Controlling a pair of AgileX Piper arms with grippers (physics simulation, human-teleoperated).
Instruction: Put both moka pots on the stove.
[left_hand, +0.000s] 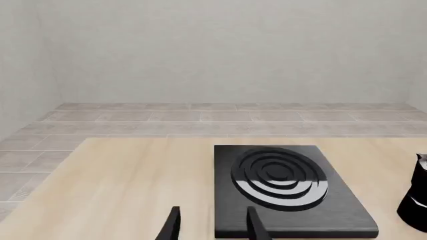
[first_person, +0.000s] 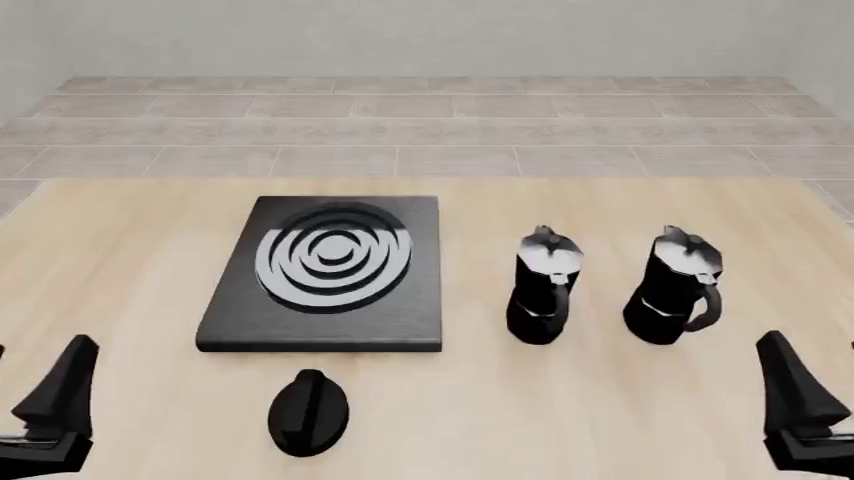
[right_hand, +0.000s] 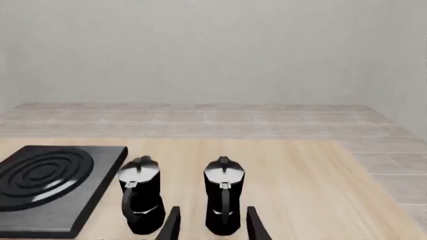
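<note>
The stove (first_person: 327, 270) lies flat on the table, left of centre, its ring burner bare. Two moka pots stand upright to its right, one beside it (first_person: 545, 290) and one further right (first_person: 678, 288), handles turned toward me. My left gripper (first_person: 40, 345) hovers open at the near left corner, well short of the stove (left_hand: 287, 190). My right gripper (first_person: 811, 342) hovers open at the near right, a little nearer than the pots. In the right wrist view its fingers (right_hand: 252, 222) frame the right pot (right_hand: 223, 200); the other pot (right_hand: 141, 200) stands next to the stove (right_hand: 47, 185).
A low black oval knob (first_person: 308, 410) lies on the wooden table (first_person: 134, 230) just in front of the stove. A tiled floor and pale walls lie beyond the table's far edge. One pot (left_hand: 417, 200) shows at the edge of the left wrist view.
</note>
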